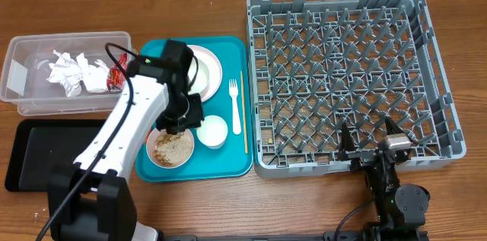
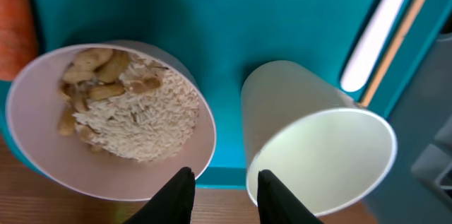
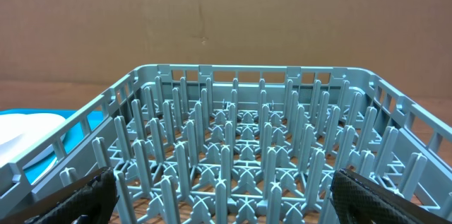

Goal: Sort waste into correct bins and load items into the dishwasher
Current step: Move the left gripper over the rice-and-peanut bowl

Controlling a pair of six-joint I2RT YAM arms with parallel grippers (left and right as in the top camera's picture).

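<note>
My left gripper (image 1: 181, 123) hovers over the teal tray, between a white bowl (image 2: 106, 121) of rice grains and beige food scraps and a small white cup (image 2: 318, 146). Its jaws (image 2: 224, 174) stand partly closed with a gap; only tray edge and table show between them. One finger (image 2: 176, 196) overlaps the bowl's rim, the other the cup's rim. An orange carrot (image 2: 13, 26) shows at the left edge. The plate (image 1: 204, 70), fork (image 1: 234, 106) and wooden stick (image 1: 244, 112) lie on the tray. My right gripper (image 1: 369, 141) is open at the grey dishwasher rack's (image 1: 350, 81) near edge.
A clear tub (image 1: 30, 81) at the far left holds crumpled napkins (image 1: 72, 72) and a red wrapper (image 1: 116, 77). A black tray (image 1: 38, 157) lies in front of it. The teal tray (image 1: 228, 161) sits between the tub and the rack. Cardboard stands behind the rack (image 3: 233, 146).
</note>
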